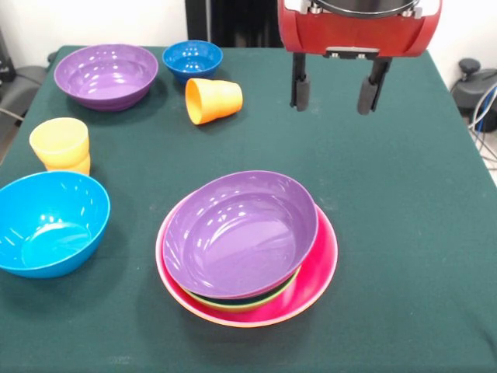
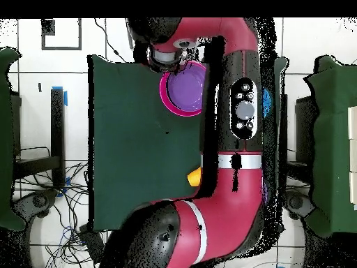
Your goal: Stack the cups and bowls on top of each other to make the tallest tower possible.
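Note:
The tower (image 1: 247, 247) stands at the table's middle front: a purple bowl (image 1: 237, 233) on top, a green rim (image 1: 233, 303) and a dark rim under it, and a large pink bowl (image 1: 314, 272) outermost. It also shows in the overhead view (image 2: 185, 89). No large orange bowl shows. My gripper (image 1: 335, 92) hangs open and empty above the table, up and to the right of the tower. An orange cup (image 1: 213, 99) lies on its side. A yellow cup (image 1: 60, 144) stands upright at the left. Loose bowls: a purple one (image 1: 106, 74), a small dark blue one (image 1: 192, 59) and a light blue one (image 1: 50, 221).
The green table cloth (image 1: 404, 233) is bare on the right side. In the overhead view the red arm (image 2: 237, 139) covers much of the table, and only a sliver of the orange cup (image 2: 194, 176) shows beside it.

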Available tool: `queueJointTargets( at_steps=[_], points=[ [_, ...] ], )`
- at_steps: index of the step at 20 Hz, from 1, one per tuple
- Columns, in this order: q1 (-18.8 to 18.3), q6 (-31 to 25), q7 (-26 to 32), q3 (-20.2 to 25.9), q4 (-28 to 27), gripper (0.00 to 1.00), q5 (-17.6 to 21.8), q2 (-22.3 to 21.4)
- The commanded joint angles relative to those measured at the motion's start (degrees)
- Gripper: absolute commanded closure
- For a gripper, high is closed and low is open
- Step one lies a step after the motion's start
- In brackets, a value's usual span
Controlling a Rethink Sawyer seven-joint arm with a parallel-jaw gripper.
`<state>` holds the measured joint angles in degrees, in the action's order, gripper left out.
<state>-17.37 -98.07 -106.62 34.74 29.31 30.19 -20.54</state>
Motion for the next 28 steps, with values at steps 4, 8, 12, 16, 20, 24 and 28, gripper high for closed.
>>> queueJointTargets(
  at_steps=[4, 8, 12, 16, 20, 24, 28],
  points=[
    [2.51, -13.13, 17.39, 7.76, -10.9, 0.0, 10.66, 2.99],
    [2.5, -11.07, 13.99, 7.06, -7.49, 0.0, 7.39, 2.49],
    [2.32, -9.18, 12.3, 6.85, -5.81, 0.0, 5.16, 2.82],
    [2.24, -7.51, 11.16, 6.96, -4.9, 0.0, 3.71, 3.29],
    [1.83, -7.55, 10.76, 6.02, -4.06, 0.0, 3.42, 2.69],
    [1.9, -6.74, 11.37, 6.77, -5.68, 0.0, 4.44, 4.24],
    [1.38, -4.32, 13.79, 7.28, -5.98, 0.0, 5.13, 5.9]
  ],
)
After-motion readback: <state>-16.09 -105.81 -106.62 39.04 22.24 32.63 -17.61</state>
